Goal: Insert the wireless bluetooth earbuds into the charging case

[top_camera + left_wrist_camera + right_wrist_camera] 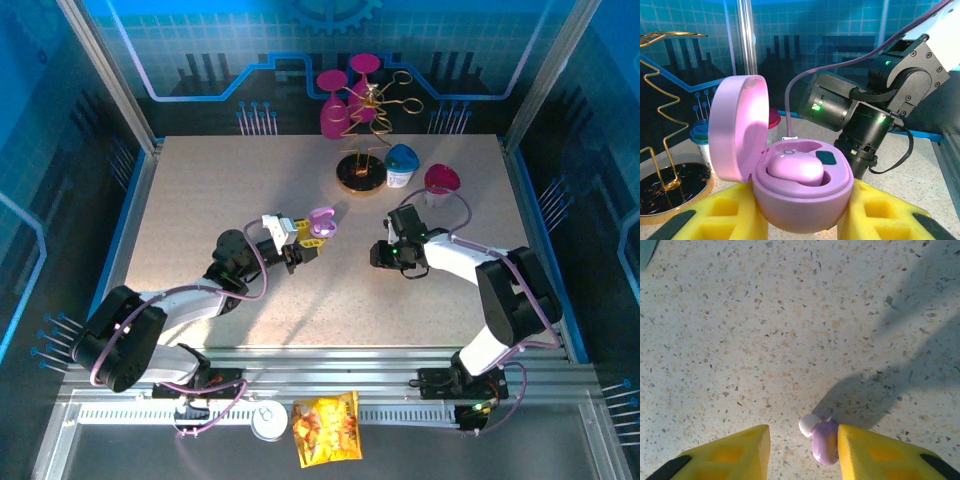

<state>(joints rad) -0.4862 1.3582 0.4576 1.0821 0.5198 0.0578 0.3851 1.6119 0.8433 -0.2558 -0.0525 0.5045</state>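
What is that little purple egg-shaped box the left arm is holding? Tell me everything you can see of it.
The lilac pill-shaped plastic charging case is smooth, matte and rounded. Its hinged lid stands open, upright on the left side. Inside, one lilac earbud sits in its well. The neighbouring well shows a dark teal patch and looks empty. The case sits upright, clamped at its base between the yellow foam pads of the left tool.
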